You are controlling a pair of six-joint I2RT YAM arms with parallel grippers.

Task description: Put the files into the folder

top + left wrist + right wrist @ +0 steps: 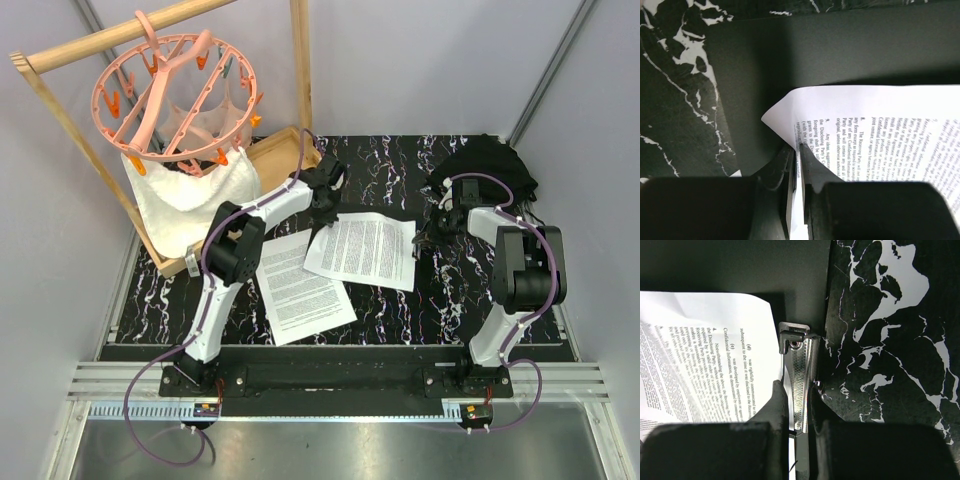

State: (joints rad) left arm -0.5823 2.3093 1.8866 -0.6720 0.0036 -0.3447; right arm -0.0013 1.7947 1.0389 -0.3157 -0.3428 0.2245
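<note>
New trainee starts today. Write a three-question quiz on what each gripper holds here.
1. True or false: the right gripper is shut on the silver clip of the folder.
2. The left gripper pinches: A) white towel, B) a printed sheet, C) pink hanger.
3. Fill in: a second sheet lies on the ___.
Key: 1 true; 2 B; 3 table.
</note>
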